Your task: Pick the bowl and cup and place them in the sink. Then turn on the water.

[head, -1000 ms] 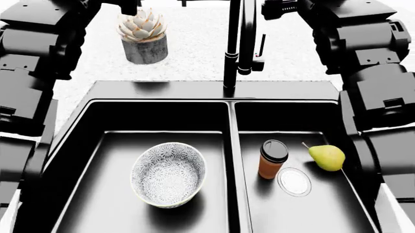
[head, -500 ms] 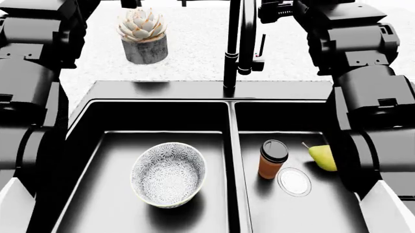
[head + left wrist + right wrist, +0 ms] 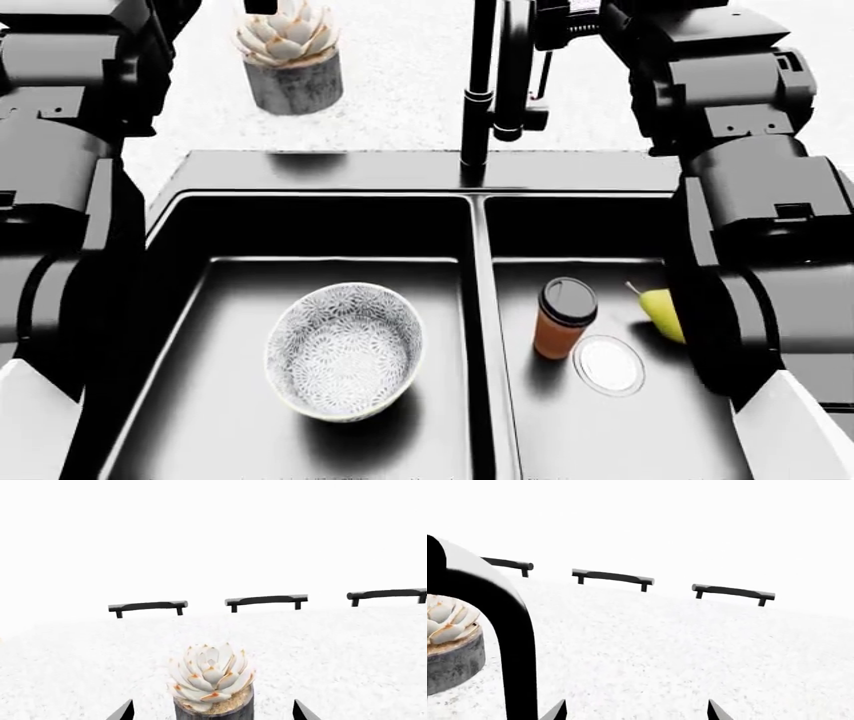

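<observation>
The patterned bowl (image 3: 344, 350) lies in the left basin of the black sink (image 3: 334, 170). Upright in the right basin, beside the round drain (image 3: 609, 365), stands the orange cup (image 3: 563, 318) with its black lid. The tall black faucet (image 3: 477, 90) rises behind the divider. Both arms are raised at the sides of the head view. My left gripper (image 3: 213, 712) is open, with the succulent pot (image 3: 212, 692) showing between its tips and not touching them. My right gripper (image 3: 635, 711) is open over bare counter, next to the faucet's arch (image 3: 514, 630).
A yellow pear (image 3: 661, 315) lies in the right basin, partly behind my right arm. The grey succulent pot (image 3: 291, 55) stands on the white speckled counter behind the sink. Black drawer handles (image 3: 265, 600) line the far wall.
Both arms have drawn inward, and the right one now hides part of the pear. The head view has shifted a little. The bowl, cup and pear stay where they were.
</observation>
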